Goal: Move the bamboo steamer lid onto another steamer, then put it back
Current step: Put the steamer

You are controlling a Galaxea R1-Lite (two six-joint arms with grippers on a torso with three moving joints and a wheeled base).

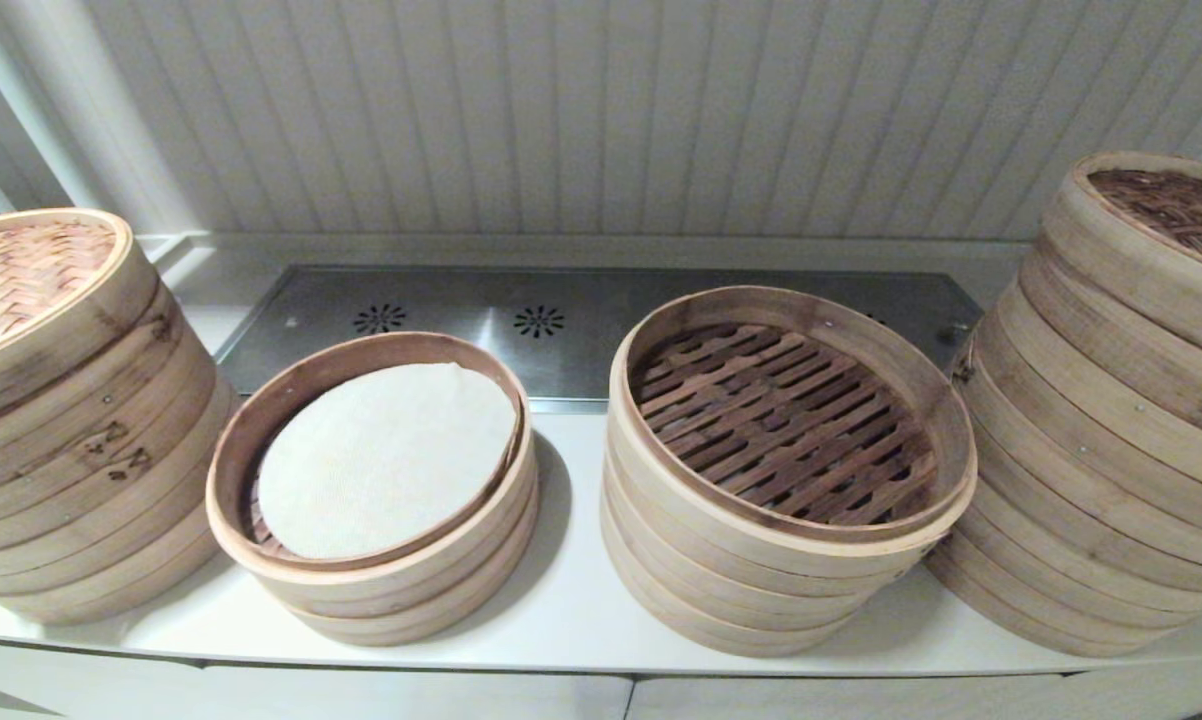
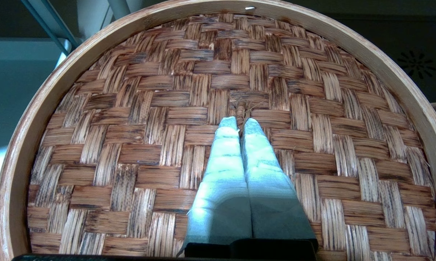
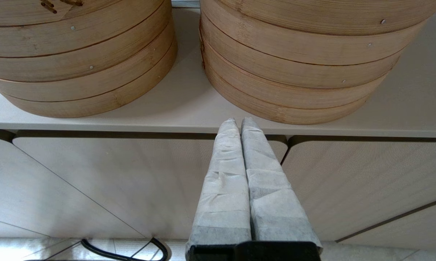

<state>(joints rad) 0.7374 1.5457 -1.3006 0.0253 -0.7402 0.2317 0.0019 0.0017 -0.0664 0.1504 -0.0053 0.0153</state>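
Observation:
The woven bamboo lid (image 2: pixel 218 119) fills the left wrist view. My left gripper (image 2: pixel 240 123) is shut on the small twisted loop handle (image 2: pixel 241 108) at the lid's centre. In the head view a woven lid (image 1: pixel 21 265) tops the tall steamer stack (image 1: pixel 91 450) at the far left; neither gripper shows there. Whether this lid rests on the stack or hangs just above it I cannot tell. Two open steamers stand in the middle: a low one with a white cloth liner (image 1: pixel 381 460) and a taller one with a dark slatted floor (image 1: pixel 781 420). My right gripper (image 3: pixel 238 121) is shut and empty, below the counter's front edge.
Another tall stack with a dark woven lid (image 1: pixel 1181 205) stands at the far right. A steel plate with vent holes (image 1: pixel 541 320) lies behind the steamers, against the panelled wall. Cabinet doors (image 3: pixel 94 181) and a black cable (image 3: pixel 131 250) lie below the white counter (image 1: pixel 561 610).

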